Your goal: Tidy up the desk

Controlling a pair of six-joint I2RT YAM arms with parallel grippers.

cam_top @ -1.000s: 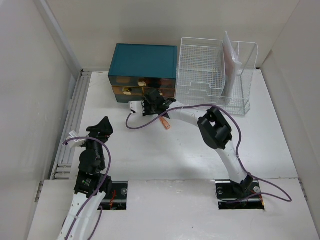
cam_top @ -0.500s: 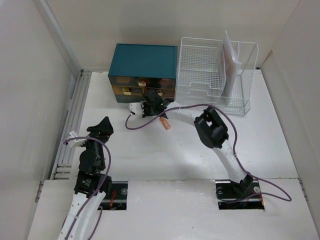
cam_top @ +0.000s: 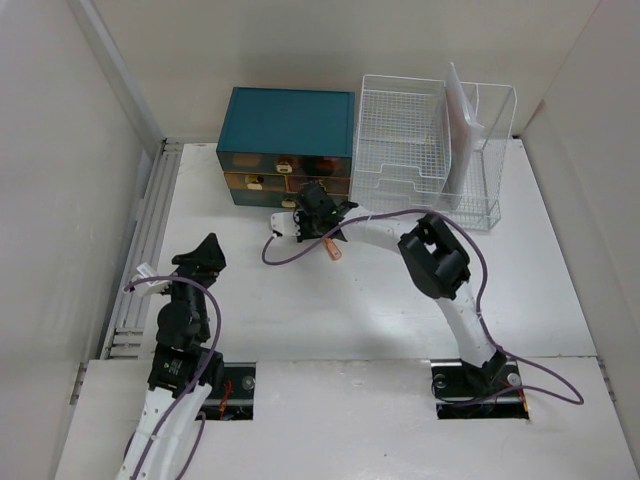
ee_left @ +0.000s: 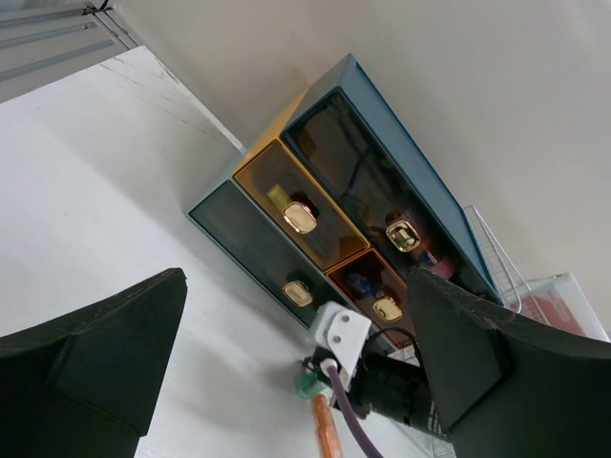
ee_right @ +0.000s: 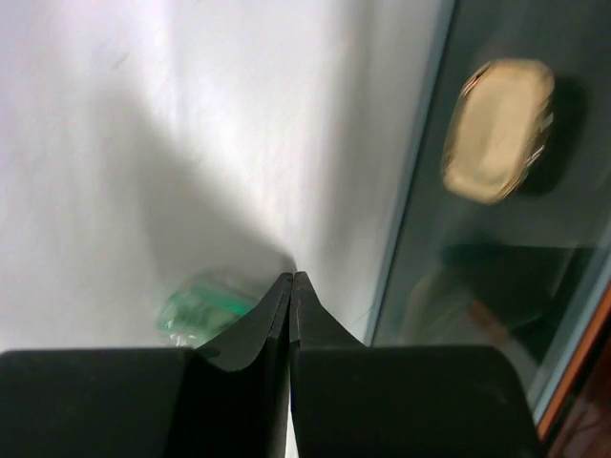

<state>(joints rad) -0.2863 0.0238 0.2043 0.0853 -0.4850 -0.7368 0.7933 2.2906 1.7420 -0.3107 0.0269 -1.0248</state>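
The white desk (cam_top: 300, 300) has a grey rail (cam_top: 145, 230) along its left edge. My right gripper (cam_top: 312, 208) is shut and empty, tips low on the desk just in front of the teal cabinet's bottom drawer (ee_right: 496, 239), below its gold handle (ee_right: 498, 129). A green-capped orange pen (cam_top: 333, 247) lies on the desk beside it. Its green cap (ee_right: 200, 305) shows blurred left of the shut tips (ee_right: 291, 279). My left gripper (cam_top: 208, 252) is open and empty above the desk's left part. It faces the cabinet, and the pen (ee_left: 325, 425) shows in its view.
A teal drawer cabinet (cam_top: 287, 130) stands at the back, with several gold-handled drawers (ee_left: 301, 218). A white wire basket (cam_top: 420, 150) holding a white sheet (cam_top: 462, 120) stands at the back right. Purple cables (cam_top: 290, 250) trail from both arms.
My right gripper has shifted slightly right along the cabinet front, and its cable loop has moved with it. The left arm has not moved.
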